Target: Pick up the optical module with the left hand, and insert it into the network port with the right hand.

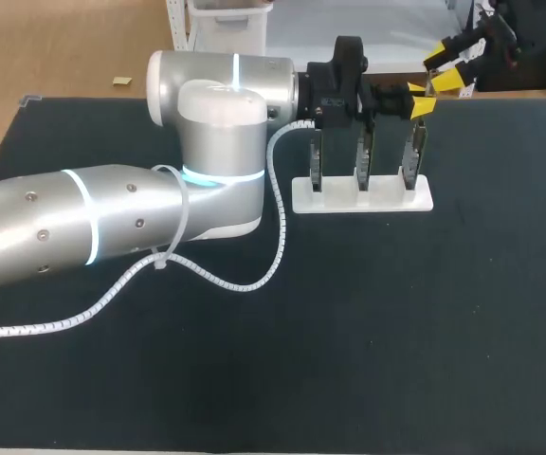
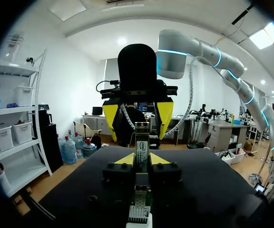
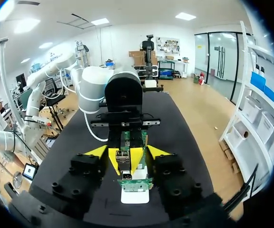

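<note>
Left arm (image 1: 112, 227) reaches across the table to the white rack (image 1: 363, 201). Left gripper (image 2: 141, 160) clamps the module (image 2: 141, 142) above the rack's end board (image 1: 410, 156); pick-up looks done. Right gripper (image 1: 453, 66) spread, empty, facing it. Handover and insertion remain.

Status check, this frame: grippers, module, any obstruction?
Left gripper shut on optical module. Right gripper open, facing it. Module over port stand, not inserted. No obstruction seen.

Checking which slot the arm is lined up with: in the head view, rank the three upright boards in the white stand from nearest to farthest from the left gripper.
1. Right-hand board, at the right end of the white stand, by the left gripper.
2. Middle board, centre slot.
3. Left-hand board, at the far end.
</note>
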Robot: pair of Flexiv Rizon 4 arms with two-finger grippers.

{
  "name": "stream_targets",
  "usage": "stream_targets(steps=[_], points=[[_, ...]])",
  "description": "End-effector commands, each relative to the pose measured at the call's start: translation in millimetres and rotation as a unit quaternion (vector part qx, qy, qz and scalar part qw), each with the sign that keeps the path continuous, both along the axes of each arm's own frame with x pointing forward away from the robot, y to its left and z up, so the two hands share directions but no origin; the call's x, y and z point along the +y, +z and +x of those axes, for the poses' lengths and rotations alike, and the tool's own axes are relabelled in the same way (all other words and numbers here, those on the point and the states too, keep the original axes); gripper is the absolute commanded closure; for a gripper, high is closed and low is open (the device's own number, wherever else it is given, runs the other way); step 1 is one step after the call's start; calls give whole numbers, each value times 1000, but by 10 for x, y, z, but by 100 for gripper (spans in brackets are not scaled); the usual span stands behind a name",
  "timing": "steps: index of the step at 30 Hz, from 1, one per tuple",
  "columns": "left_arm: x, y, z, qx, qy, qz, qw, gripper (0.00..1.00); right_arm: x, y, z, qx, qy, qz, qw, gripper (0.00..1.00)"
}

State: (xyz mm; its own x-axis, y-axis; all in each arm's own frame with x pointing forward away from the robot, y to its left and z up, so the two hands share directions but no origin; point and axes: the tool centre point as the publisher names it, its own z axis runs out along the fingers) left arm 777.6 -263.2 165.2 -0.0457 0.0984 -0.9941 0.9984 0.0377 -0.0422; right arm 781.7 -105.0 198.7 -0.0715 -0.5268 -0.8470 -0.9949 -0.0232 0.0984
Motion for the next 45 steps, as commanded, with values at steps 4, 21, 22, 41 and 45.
stream_targets(steps=[4,21,22,41,45], points=[[-1,0,-7,0,1,1,1000,100,6,-15,6,1,2,-3,1000,100],[-1,0,-7,0,1,1,1000,0,12,-6,-4,-3,7,-3,1000,100],[-1,0,-7,0,1,1,1000,0,13,-5,-4,-3,7,-3,1000,100],[144,4,-49,-12,4,36,999,0,36,-9,-3,-3,0,0,1000,100],[192,3,-32,-22,6,66,998,0,34,-12,-6,-3,-2,0,1000,100]])
